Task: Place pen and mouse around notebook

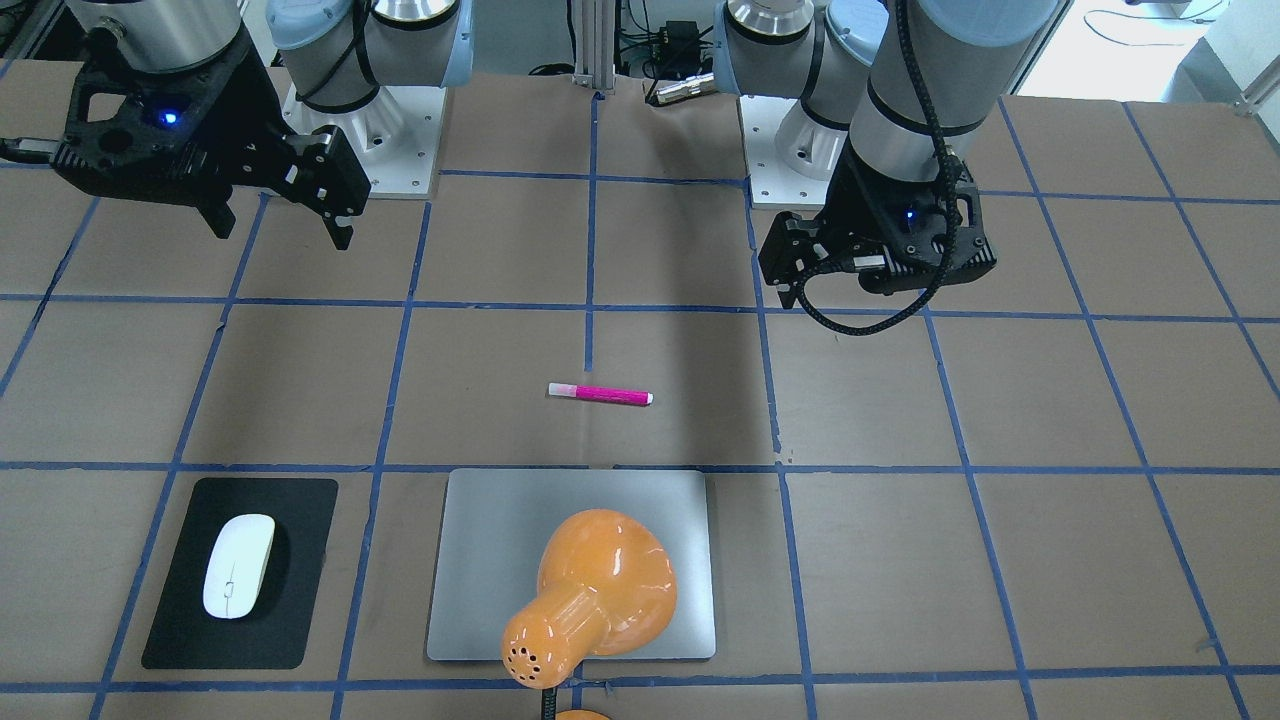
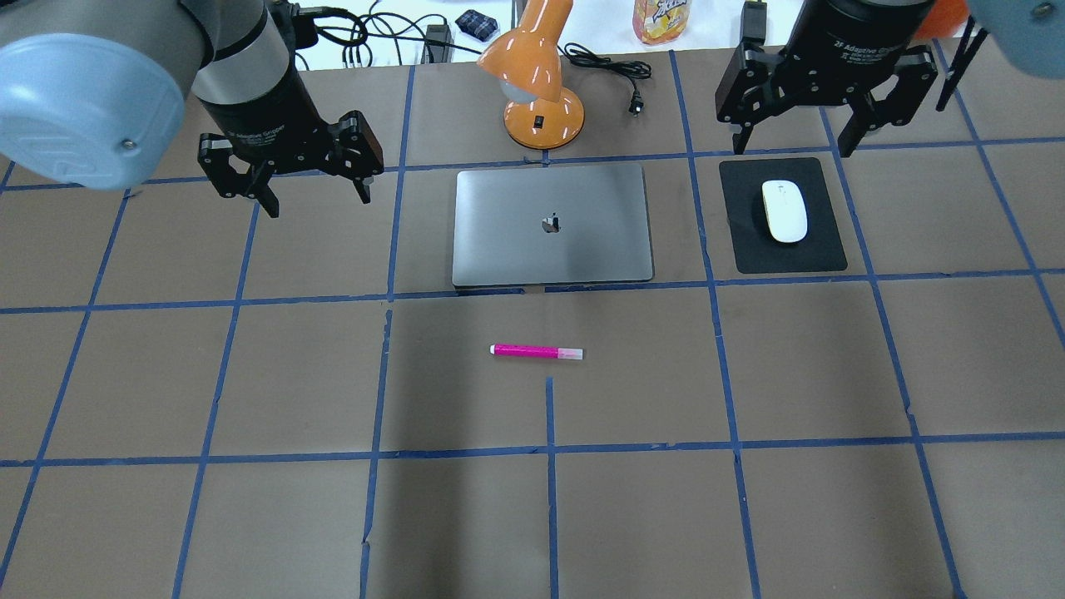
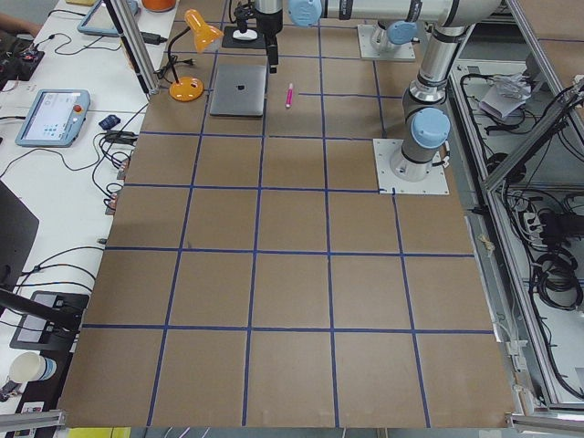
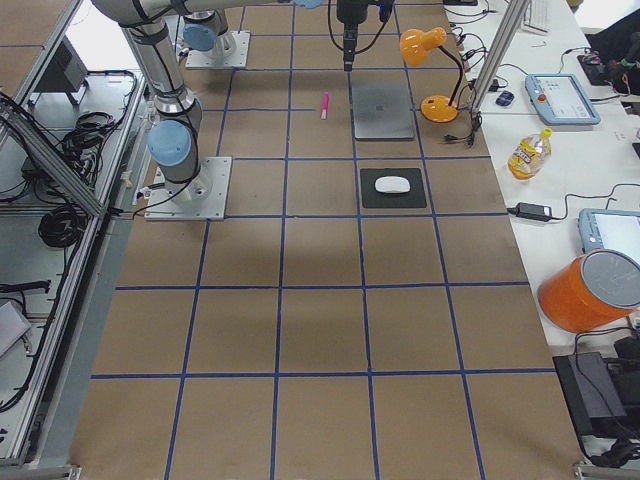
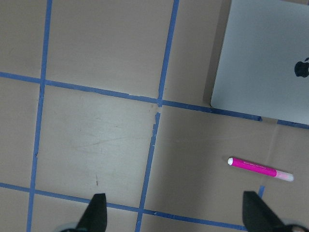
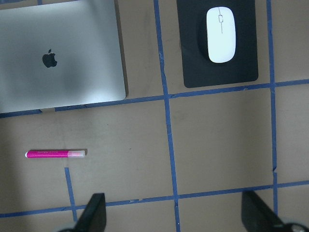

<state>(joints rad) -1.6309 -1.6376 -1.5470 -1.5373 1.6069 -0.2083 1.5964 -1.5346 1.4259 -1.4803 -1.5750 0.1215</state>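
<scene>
1. We see the left claw [image 2: 318, 202] hanging over bare tabletop [image 2: 250, 374] just off the notebook's left short edge. It is spread wide and holds nothing.
2. The right claw [image 2: 792, 150] hangs off the notebook's right side, toward its near corner. It too is spread wide and empty.
3. Moving outward from the right claw, the mouse [image 2: 785, 211] lies well to the right of the spot below it. It rests on a black mat [image 2: 749, 249] just beside the notebook's [image 2: 551, 225] right edge, with its long axis running along that edge.
4. Outward from the left claw, the pen [image 2: 537, 351] lies on the robot's side of the notebook, clearly apart from its near long edge. Its long axis runs parallel to that edge, about level with the notebook's middle, with the pale cap toward the mouse side.
5. An orange lamp [image 2: 541, 108] stands behind the notebook's far edge, leaning over it.
6. We judge the left claw the nearer one to the pen. To reach it, the claw must travel toward the robot and inward along the notebook's near edge, then close across the pen's slim width, not along its length.
7. We judge the mouse to belong to the right claw.
</scene>
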